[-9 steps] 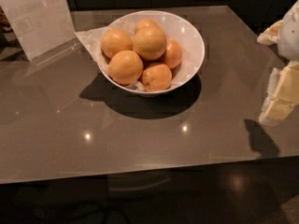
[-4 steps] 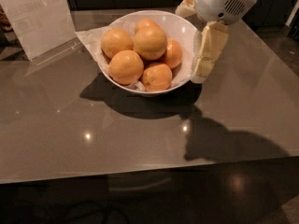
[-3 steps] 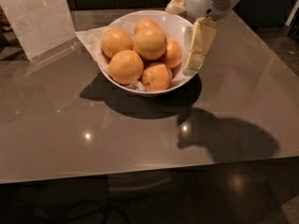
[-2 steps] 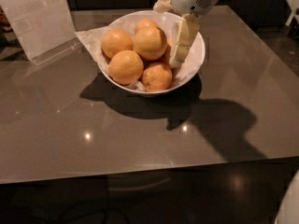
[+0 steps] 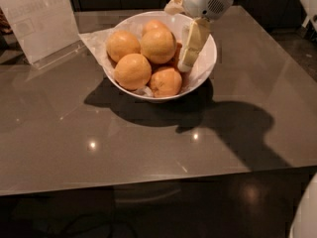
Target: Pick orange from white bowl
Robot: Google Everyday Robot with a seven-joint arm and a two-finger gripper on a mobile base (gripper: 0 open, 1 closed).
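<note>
The orange [image 5: 158, 46] sits on top of the pile in the middle of the white bowl [image 5: 210, 58], and the hand [image 5: 191, 43] hangs just beside it on its right, inside the bowl's right half. The cream lower part of the hand points down and slightly left, its tip low between the orange and the bowl's inner wall, close to a darker, reddish fruit [image 5: 175, 58] that is mostly hidden there. Whether the hand touches the orange, and whether it is open or closed, cannot be told from this view; nothing is seen gripped. The white wrist housing [image 5: 207, 0] is above the bowl's far right rim.

Three seconds ago the hand is at the right edge of the table [image 5: 74, 148], well apart from the bowl. At 1.3 seconds ago it is outside the bowl's right rim, and at 0.7 seconds ago it is already inside the bowl's right half. Now it is in nearly the same place, in among the fruit. Its shadow [image 5: 237, 128] on the table lies against the bowl's own shadow. The bowl and the fruit lie as they did in the earlier pictures.

The bowl holds the orange and others around it: one at the left [image 5: 122, 44], one at the front left [image 5: 132, 71], one at the front [image 5: 166, 82] and one at the back [image 5: 154, 25]. Crumpled white paper [image 5: 94, 36] lines the bowl and sticks out over its left rim. A clear sign stand [image 5: 37, 19] is on the table to the far left, apart from the bowl
</note>
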